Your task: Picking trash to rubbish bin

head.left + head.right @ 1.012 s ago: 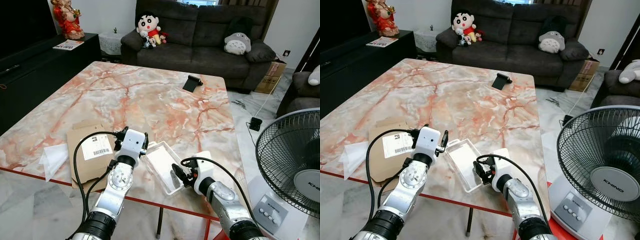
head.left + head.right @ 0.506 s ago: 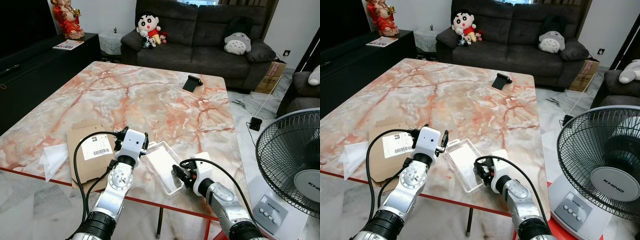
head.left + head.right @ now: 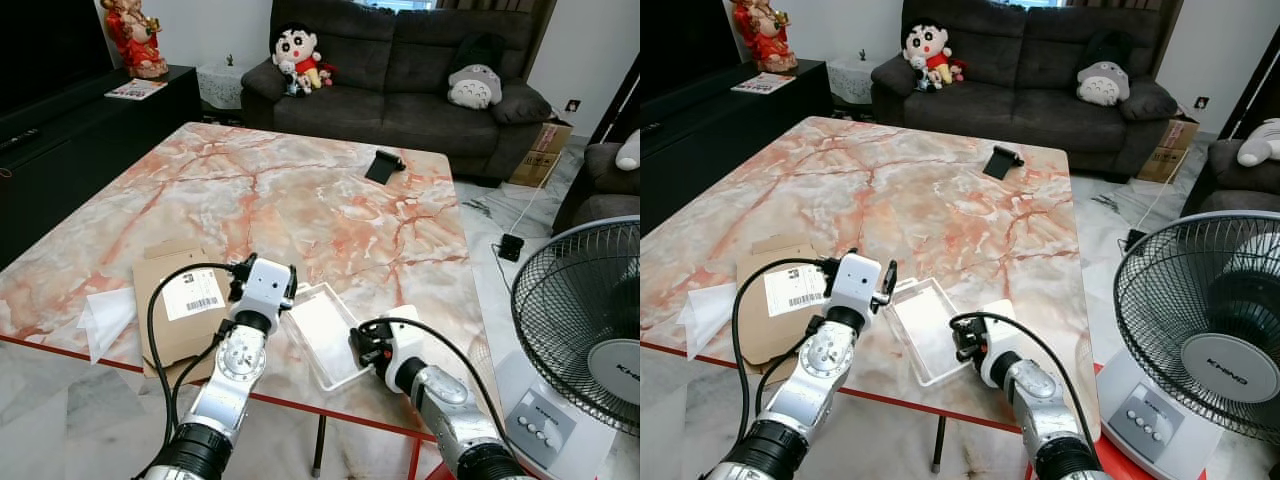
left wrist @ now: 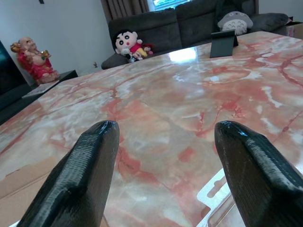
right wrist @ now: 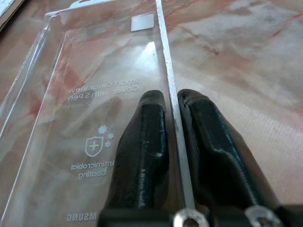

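So we're standing at the near edge of the marble table (image 3: 300,190), and pretty much everything sits relative to that. The trash here is a clear plastic tray (image 3: 322,330), some phone-cover packaging, lying flat on the table right by the near edge, a bit toward the fan side.

Our right gripper (image 5: 173,123) has its two black fingers (image 5: 147,142) pinched almost together on the tray's side wall, one finger inside the tray and one outside, with the thin plastic rim running up between them. From the head camera we can see that gripper (image 3: 362,343) pressed against the tray's corner closest to the near table edge.

Our left gripper (image 4: 163,142) is spread wide and holding nothing, both fingers (image 4: 85,175) hovering low over the marble. A corner of the tray (image 4: 213,198) shows between them. From above, the left gripper (image 3: 262,285) sits just beside the tray's far end, between it and a flat cardboard mailer (image 3: 180,310) with a barcode label. A sheet of clear plastic film (image 3: 105,315) lies at the table's near left corner, just beside the cardboard.

Further up the table, near the far edge, there's a small black stand (image 3: 382,165). Beyond the table is a dark sofa (image 3: 400,70) with a cartoon boy plush (image 3: 298,55) and a grey Totoro plush (image 3: 475,87). A standing fan (image 3: 585,320) is off the table's right side.
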You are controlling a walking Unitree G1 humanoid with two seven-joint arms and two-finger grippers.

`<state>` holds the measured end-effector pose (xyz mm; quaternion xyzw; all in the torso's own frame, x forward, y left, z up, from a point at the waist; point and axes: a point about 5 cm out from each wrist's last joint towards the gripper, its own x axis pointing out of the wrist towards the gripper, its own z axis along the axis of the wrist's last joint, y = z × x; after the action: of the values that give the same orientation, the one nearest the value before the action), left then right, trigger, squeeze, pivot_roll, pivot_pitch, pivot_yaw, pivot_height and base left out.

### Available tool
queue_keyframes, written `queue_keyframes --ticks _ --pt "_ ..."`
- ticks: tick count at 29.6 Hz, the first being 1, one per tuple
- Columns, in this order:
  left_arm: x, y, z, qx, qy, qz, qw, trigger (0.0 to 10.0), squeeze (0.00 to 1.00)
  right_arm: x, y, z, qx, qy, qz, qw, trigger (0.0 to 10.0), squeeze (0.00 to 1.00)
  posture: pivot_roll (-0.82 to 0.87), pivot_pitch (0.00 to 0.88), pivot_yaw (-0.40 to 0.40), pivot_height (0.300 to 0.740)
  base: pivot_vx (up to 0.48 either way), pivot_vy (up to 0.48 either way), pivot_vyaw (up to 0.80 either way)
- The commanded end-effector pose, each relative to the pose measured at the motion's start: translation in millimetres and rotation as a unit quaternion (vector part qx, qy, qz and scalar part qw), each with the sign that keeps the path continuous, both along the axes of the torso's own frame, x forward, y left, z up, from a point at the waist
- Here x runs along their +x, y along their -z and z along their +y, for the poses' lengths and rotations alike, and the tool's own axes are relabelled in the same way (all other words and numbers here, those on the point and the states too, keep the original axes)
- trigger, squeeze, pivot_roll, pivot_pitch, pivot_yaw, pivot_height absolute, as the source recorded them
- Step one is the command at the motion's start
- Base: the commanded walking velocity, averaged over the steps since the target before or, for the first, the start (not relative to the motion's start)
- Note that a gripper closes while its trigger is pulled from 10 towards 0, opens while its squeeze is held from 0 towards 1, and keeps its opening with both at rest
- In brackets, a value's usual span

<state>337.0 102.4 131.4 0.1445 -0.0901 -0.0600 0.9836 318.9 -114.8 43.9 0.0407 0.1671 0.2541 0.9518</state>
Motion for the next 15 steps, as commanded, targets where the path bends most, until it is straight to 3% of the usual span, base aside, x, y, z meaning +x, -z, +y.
queue_keyframes --ticks 1,12,13,14,15 --pt "1.2 -3.2 -2.5 -0.001 0.004 -0.004 1.000 10.0 0.00 0.9 -2.2 -0.6 -0.004 0.001 -0.007 1.000 0.0 0.00 -0.07 0.026 -0.065 0.740 0.000 0.000 0.00" --pt "0.2 -8.0 3.7 -0.019 -0.020 -0.026 0.999 10.0 0.00 17.4 -26.1 -16.5 0.012 0.093 -0.077 0.993 0.0 0.00 -0.07 0.023 -0.067 0.740 0.000 0.000 0.00" --pt "0.1 -8.4 4.2 -0.021 -0.022 -0.028 0.999 10.0 0.00 18.7 -27.9 -17.9 0.013 0.101 -0.081 0.992 8.5 0.00 -0.07 0.023 -0.067 0.740 0.000 0.000 0.00" --pt "-0.1 -9.2 4.8 -0.023 -0.023 -0.032 0.999 10.0 0.00 20.3 -30.6 -20.0 0.015 0.114 -0.088 0.990 8.5 0.00 -0.07 0.023 -0.068 0.740 0.000 0.000 0.00" --pt "-0.7 -10.3 5.8 -0.027 -0.024 -0.039 0.999 10.0 0.00 23.4 -36.2 -25.0 0.018 0.141 -0.104 0.984 10.0 0.00 -0.07 0.023 -0.068 0.740 0.000 0.000 0.00"
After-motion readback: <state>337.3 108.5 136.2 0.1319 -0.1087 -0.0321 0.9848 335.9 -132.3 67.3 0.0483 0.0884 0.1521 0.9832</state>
